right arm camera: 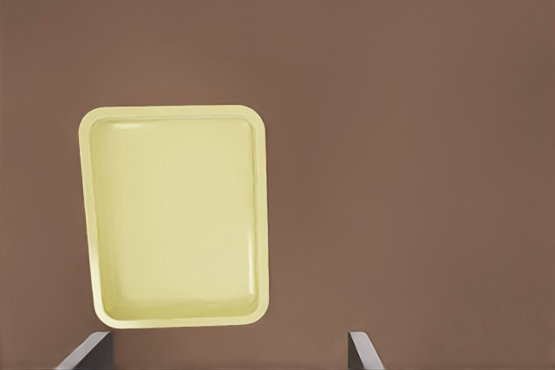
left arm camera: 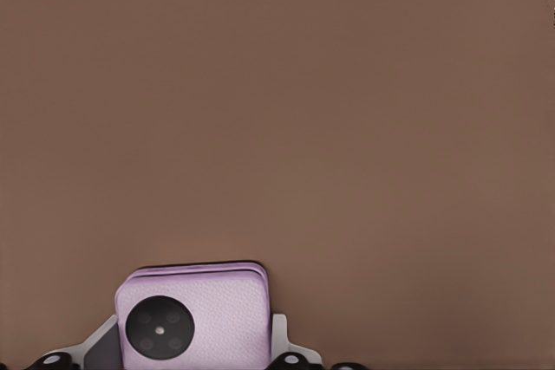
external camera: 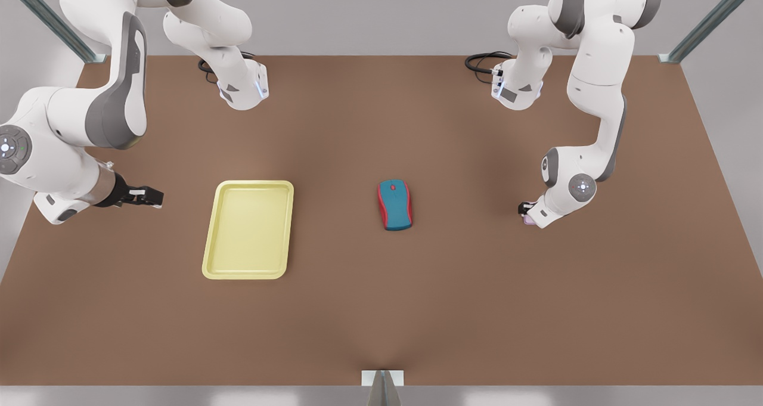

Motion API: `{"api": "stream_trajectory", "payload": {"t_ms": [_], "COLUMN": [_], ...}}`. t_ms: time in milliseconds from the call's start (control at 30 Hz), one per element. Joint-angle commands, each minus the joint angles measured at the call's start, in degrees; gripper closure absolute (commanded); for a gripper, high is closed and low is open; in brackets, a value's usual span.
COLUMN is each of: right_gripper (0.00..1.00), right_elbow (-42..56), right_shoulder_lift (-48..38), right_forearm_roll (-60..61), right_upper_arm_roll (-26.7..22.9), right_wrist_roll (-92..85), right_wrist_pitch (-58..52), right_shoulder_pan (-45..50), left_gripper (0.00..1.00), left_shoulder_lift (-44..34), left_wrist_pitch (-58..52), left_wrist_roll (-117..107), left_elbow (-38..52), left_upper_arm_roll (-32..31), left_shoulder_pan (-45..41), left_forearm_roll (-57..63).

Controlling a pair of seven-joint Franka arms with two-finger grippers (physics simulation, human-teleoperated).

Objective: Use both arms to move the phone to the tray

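At the front view's left, the right gripper hangs beside the tray, a little apart from its near short side, with its fingers spread wide and nothing between them; its wrist camera looks across at the tray, which sits bare on the brown table. This arm waits.

Toward the middle lies a blue-and-red mouse, between the tray and the far arm, touching neither.

At the front view's right, the left gripper is low at the table, and a sliver of the pink phone peeks out under it. In the left wrist view the phone sits between the 2 fingers, which bracket its 2 sides closely; the jaws appear to be pinching it, though I cannot tell whether it is off the table.

So the phone is well apart from the tray, with the mouse on the straight line between them. The risks, as I judge them: a shallow grip on a smooth, flat body could let it slip during the lift; a low carry could clip the mouse; and a handover between 2 grippers could drop it if one releases before the other has closed
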Motion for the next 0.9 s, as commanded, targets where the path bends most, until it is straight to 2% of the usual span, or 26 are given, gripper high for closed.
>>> {"api": "stream_trajectory", "payload": {"t_ms": [0, 267, 533, 633, 700, 800, 867], "right_gripper": [0.00, 0.00, 0.00, 0.00, 0.00, 0.00, 0.00], "right_elbow": [0.04, 0.74, 0.74, 0.74, 0.74, 0.65, 0.65], "right_shoulder_lift": [-0.06, 0.11, 0.11, 0.11, 0.11, 0.03, 0.02], "right_forearm_roll": [0.01, 0.01, 0.01, 0.10, 0.01, -0.08, -0.08], "right_upper_arm_roll": [-0.02, -0.02, -0.02, -0.02, -0.02, -0.02, -0.02], "right_wrist_roll": [-1.39, -2.53, -2.36, -2.36, -2.36, -2.53, -2.71], "right_wrist_pitch": [0.04, 0.04, -0.14, -0.05, 0.04, -0.14, -0.14], "right_shoulder_pan": [-0.35, -0.53, -0.53, -0.53, -0.53, -0.70, -1.40], "left_gripper": [0.19, 0.25, 0.26, 0.26, 0.26, 0.26, 0.26], "left_shoulder_lift": [-0.04, 0.31, -0.48, -0.74, -0.21, 2.33, 6.90], "left_wrist_pitch": [0.11, 0.03, -1.11, -8.76, -13.33, -20.18, -26.34], "left_wrist_roll": [2.95, 2.95, 2.69, -1.61, -7.68, -22.08, -35.01], "left_elbow": [-0.01, 0.25, 1.66, 7.90, 12.47, 20.89, 31.18], "left_upper_arm_roll": [-0.06, -0.15, -0.85, -4.19, -4.28, -4.28, -4.28], "left_shoulder_pan": [0.01, 0.01, -0.08, -1.13, -5.61, -15.45, -23.37], "left_forearm_roll": [0.01, 0.01, 0.01, -0.17, -0.17, -0.17, -0.25]}}
